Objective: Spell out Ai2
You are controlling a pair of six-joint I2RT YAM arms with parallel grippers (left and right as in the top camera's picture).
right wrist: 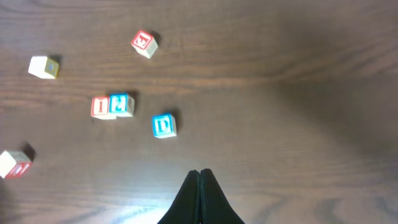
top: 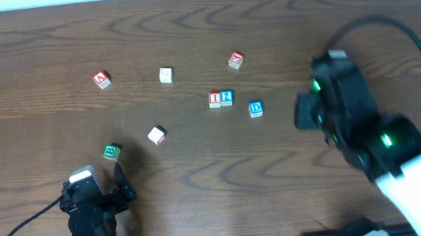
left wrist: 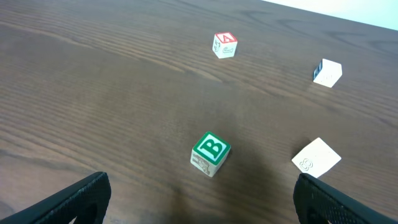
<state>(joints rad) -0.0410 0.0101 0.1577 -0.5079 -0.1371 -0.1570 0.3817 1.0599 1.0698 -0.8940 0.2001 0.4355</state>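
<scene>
Red-framed "A" cube (top: 100, 80) sits well apart from its partners, toward the far left of the desk (top: 20, 52). The red-framed "I" cube (top: 215, 99) and the blue-framed "2" cube (top: 226, 97) touch side by side near the centre, in reading order. Judged status: only the "A" is left to set just left of the "I".

Risks noted:
- Setting the "A" down hard against the "I" would likely shove the joined pair out of line.
- The green "B" cube (left wrist: 210, 154) lies between the left fingers (left wrist: 78, 198) and the "A", so a low, straight reach could knock it.
- Another red-framed cube (top: 236, 60) lies beyond the pair. Its letter is too small to read, so a mistaken pick is possible.
- The blue "D" cube (right wrist: 164, 125) rests near the "2", and a sweep by the right arm (top: 353, 110) could drive it into the word.

Pose: the left fingers are spread wide and hold nothing, low over the near-left desk, pointed toward the "B". The right fingers (right wrist: 199, 186) are pressed together and empty, hovering above bare desk to the right of the "D". The right arm angles in from the near-right corner.
</scene>
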